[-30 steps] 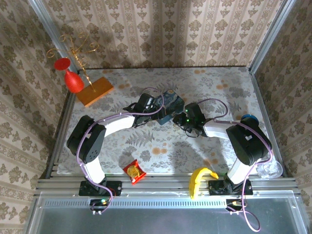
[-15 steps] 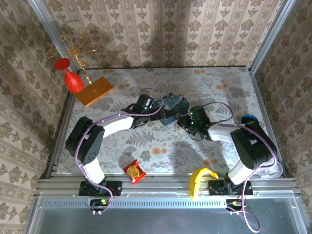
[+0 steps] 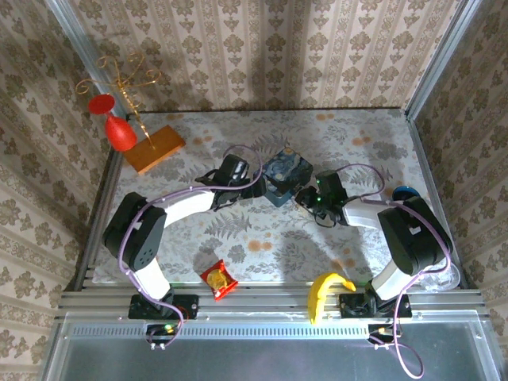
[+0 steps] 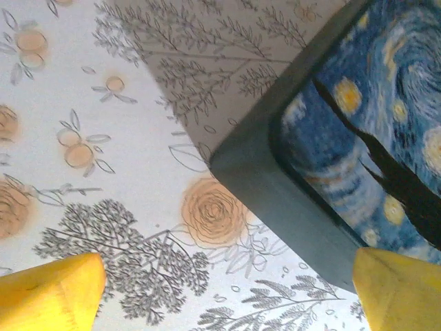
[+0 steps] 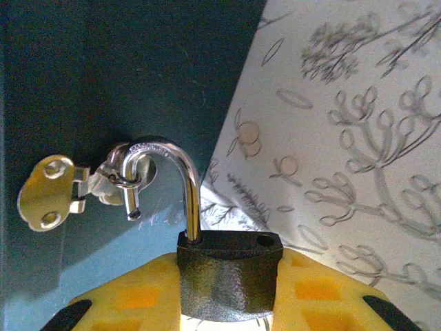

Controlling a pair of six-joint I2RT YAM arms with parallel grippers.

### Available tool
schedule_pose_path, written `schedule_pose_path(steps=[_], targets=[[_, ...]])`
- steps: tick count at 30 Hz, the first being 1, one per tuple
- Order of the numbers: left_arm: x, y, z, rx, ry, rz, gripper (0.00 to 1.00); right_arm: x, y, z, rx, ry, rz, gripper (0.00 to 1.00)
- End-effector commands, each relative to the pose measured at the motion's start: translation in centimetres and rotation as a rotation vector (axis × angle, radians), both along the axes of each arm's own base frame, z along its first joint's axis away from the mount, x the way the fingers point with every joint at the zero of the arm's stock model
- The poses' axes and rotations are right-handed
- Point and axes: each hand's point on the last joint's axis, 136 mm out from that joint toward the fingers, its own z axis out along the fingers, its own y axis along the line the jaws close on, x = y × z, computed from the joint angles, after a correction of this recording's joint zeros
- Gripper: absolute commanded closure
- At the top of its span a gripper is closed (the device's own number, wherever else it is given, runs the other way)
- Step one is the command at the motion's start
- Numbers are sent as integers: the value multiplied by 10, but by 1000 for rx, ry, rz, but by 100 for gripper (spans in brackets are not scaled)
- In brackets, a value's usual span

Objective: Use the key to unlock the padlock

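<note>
Right jaws clamp padlock (image 5: 229, 276) at tin (image 5: 83, 62).

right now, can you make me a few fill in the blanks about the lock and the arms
The right gripper is shut on the padlock, whose shackle stands ___.
That shackle hooks through the hasp on the tin, which is painted mostly ___.
The left gripper hovers open over the tin's ___.
The curved yellow fruit is a ___.
Missing: open; blue; corner; banana.
</note>
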Motion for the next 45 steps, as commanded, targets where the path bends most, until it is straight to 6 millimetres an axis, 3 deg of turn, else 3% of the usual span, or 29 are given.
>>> schedule_pose_path(steps=[1,7,14,27,36,45], targets=[[24,1,30,21,-103,21,2,4,-2,11,-24,-21,59,100],[48,-20,30,63,-142,-48,0,3,0,10,-7,-14,71,100],[39,-35,-2,165,-78,-188,0,4,-4,6,5,-7,64,100],[4,-11,-49,300,46,-231,0,23,-17,9,90,-44,10,100],[3,-6,-51,320,44,-223,0,33,-19,17,111,-71,-3,100],[4,-2,-53,319,53,-204,0,26,-26,15,104,-68,-17,100]])
